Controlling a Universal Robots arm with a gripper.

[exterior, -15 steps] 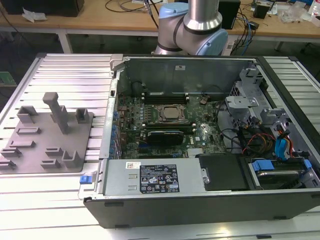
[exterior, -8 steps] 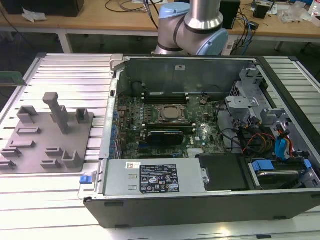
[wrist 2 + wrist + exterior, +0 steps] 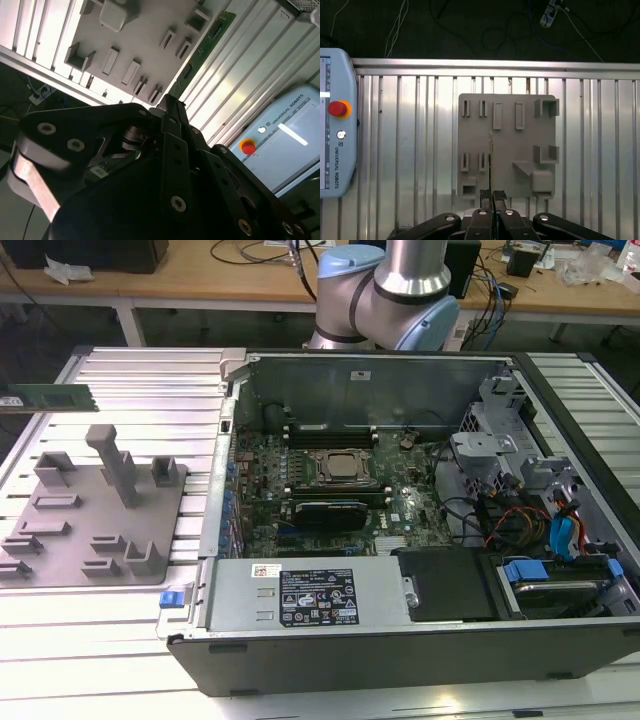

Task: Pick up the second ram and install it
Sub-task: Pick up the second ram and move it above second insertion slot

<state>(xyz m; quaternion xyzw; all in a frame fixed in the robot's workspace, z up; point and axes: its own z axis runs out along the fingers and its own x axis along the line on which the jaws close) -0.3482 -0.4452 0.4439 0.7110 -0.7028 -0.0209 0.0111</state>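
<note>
The second ram [image 3: 47, 398] is a narrow green stick hanging level above the ribbed table at the exterior view's far left. In the first wrist view my gripper [image 3: 492, 194] is shut on the ram [image 3: 491, 150], which shows edge-on as a thin line over the grey fixture plate [image 3: 520, 145]. The second wrist view shows the black fingers [image 3: 169, 107] closed, with the green stick [image 3: 210, 37] reaching out from them across the plate's edge. The open computer case [image 3: 230, 370] with its motherboard [image 3: 400, 515] lies well off to the exterior view's right of the ram.
The grey fixture plate [image 3: 60, 550] carries several upright holders and a tall post [image 3: 117, 465]. On the motherboard sit the silver processor [image 3: 343, 468] and black memory slots [image 3: 330, 430]. A teach pendant [image 3: 337, 125] with a red button lies on the table beside the plate.
</note>
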